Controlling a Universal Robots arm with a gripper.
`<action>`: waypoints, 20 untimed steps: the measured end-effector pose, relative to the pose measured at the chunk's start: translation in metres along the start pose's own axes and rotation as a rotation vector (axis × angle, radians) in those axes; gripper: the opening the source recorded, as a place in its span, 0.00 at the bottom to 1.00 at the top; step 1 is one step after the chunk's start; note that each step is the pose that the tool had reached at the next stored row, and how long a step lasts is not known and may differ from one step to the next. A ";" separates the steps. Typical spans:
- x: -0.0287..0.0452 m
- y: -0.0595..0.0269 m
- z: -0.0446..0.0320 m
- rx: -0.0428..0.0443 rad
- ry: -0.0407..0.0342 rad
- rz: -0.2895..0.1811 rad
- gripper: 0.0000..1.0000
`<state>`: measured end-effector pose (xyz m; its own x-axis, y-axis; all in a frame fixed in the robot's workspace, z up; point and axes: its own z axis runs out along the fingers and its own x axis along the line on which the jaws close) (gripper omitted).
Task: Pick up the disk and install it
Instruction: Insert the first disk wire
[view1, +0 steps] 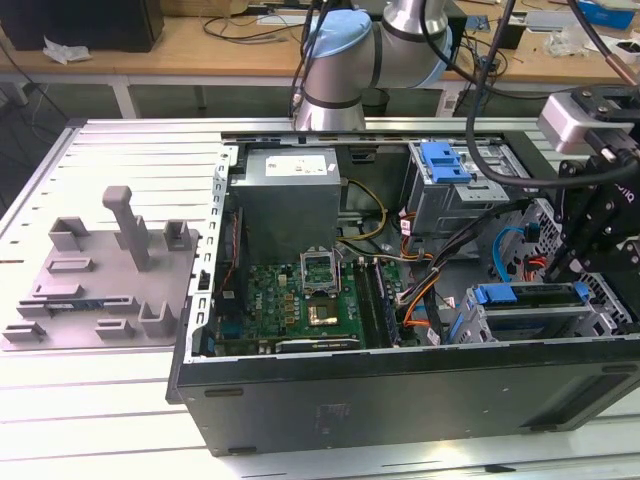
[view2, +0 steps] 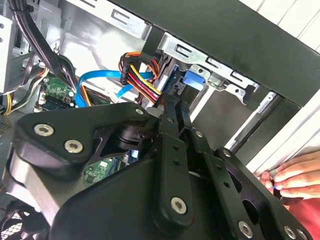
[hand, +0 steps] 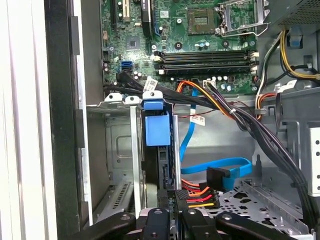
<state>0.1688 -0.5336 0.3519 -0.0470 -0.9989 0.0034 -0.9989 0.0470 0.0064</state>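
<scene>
Bench (view1: 90, 420), left edge: grey fixture plate (view1: 100, 290). Centre: open computer case (view1: 400, 395), motherboard (view1: 310, 300) exposed. Right end of case: the disk (hand: 158, 131), on edge in the drive cage (hand: 117, 150), its near end at the nearly closed fingers (hand: 155, 222) of the gripper (hand: 171, 216).

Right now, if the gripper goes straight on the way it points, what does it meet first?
Most likely the disk, edge-on in the drive bay directly ahead of the gripper; whether they already touch is unclear.
</scene>
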 end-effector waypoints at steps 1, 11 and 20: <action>0.0000 0.0000 0.0000 0.0001 0.0000 -0.002 0.16; 0.0024 0.0027 0.0000 0.0082 -0.0008 -0.033 0.16; 0.0035 0.0028 0.0001 0.0125 -0.0011 -0.045 0.16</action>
<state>0.1658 -0.5370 0.3518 -0.0022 -1.0000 0.0023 -1.0000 0.0021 -0.0059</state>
